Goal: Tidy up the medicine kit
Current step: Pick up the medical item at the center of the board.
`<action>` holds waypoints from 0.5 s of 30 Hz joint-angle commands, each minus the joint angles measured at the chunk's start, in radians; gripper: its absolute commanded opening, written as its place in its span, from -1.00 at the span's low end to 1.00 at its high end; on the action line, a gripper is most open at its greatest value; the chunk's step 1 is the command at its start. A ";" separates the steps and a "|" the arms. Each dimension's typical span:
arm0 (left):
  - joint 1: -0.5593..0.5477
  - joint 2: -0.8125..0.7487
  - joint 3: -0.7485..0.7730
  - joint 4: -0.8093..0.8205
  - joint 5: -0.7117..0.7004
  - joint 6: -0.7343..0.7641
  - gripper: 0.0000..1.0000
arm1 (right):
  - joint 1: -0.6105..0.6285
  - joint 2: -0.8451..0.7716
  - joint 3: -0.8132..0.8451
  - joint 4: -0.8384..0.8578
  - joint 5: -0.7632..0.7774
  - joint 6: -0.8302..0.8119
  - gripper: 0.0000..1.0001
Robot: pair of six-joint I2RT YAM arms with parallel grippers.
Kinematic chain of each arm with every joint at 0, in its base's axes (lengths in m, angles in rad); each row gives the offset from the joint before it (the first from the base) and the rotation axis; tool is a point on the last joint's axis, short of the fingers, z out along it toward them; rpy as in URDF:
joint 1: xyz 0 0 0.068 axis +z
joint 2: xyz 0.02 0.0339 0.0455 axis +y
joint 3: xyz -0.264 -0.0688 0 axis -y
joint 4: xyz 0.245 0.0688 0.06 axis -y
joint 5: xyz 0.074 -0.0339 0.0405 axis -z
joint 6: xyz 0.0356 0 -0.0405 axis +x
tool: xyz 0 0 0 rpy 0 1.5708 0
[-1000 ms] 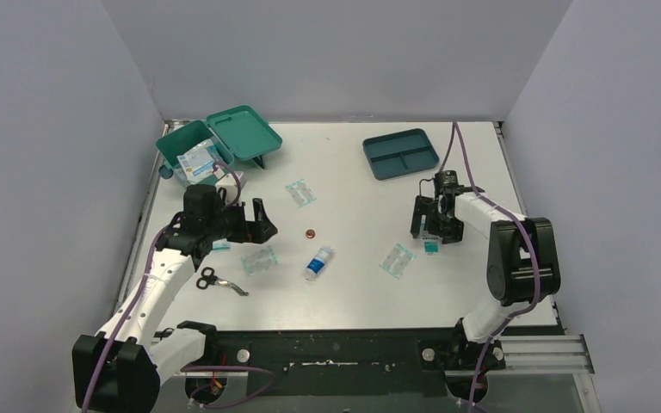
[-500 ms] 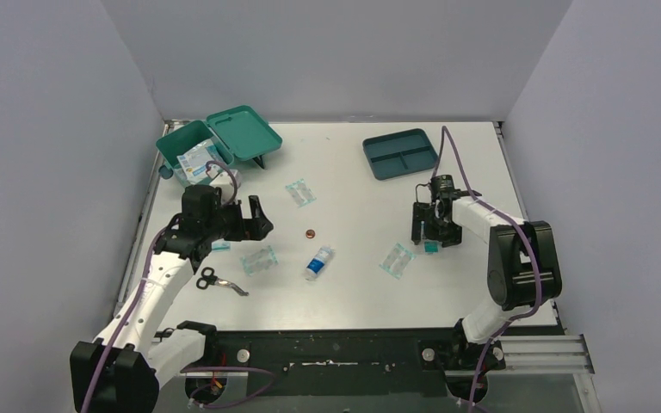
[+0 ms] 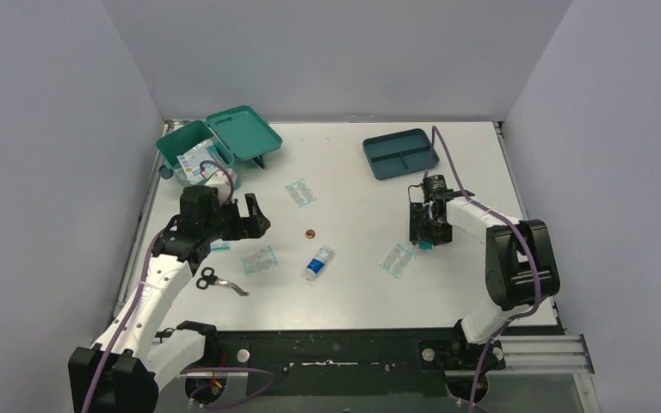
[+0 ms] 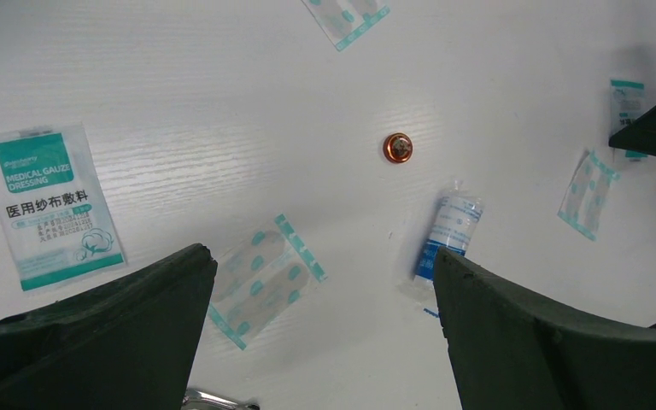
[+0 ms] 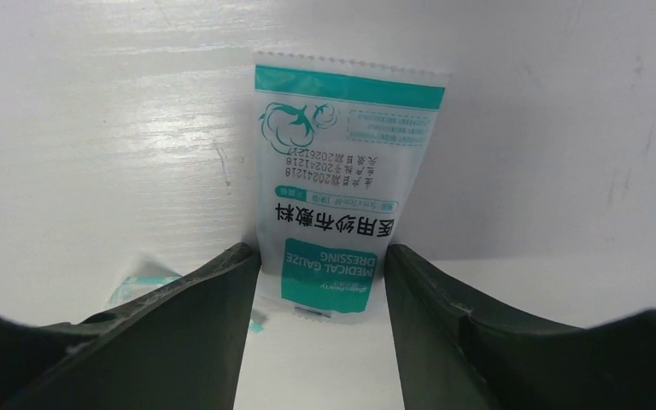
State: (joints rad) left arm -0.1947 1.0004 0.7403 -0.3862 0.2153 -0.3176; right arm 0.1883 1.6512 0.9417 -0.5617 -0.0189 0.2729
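The medicine kit (image 3: 175,143), a teal box with its lid (image 3: 245,133) thrown open, stands at the far left with white packets inside. My right gripper (image 3: 424,240) is down on the table at the right. Its jaws flank the near end of a flat white-and-teal gauze dressing packet (image 5: 342,196), the fingertips (image 5: 243,265) right at its edges, and the packet is squeezed narrower between them. My left gripper (image 4: 320,256) hovers wide open over the table's left-middle, holding nothing. Below it lie a plaster sachet (image 4: 260,278), a second gauze packet (image 4: 51,205) and a small blue-labelled bottle (image 4: 451,235).
A dark teal divided tray (image 3: 401,153) sits at the back right. Plaster sachets (image 3: 397,259) lie at the centre back (image 3: 300,193) and beside the right gripper. An orange cap (image 3: 309,232) sits mid-table. Scissors (image 3: 219,281) lie near the left arm.
The right gripper's jaws have narrowed around the gauze packet and the gripper has shifted slightly left. The left gripper drifted slightly left and stays wide open.
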 commanded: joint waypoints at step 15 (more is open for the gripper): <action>-0.001 -0.010 -0.004 0.091 0.168 -0.059 0.70 | 0.025 -0.066 -0.009 0.009 -0.018 -0.009 0.01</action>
State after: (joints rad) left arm -0.1947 0.9936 0.7307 -0.3611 0.2955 -0.3332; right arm 0.1989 1.6432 0.9421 -0.5640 -0.0193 0.2722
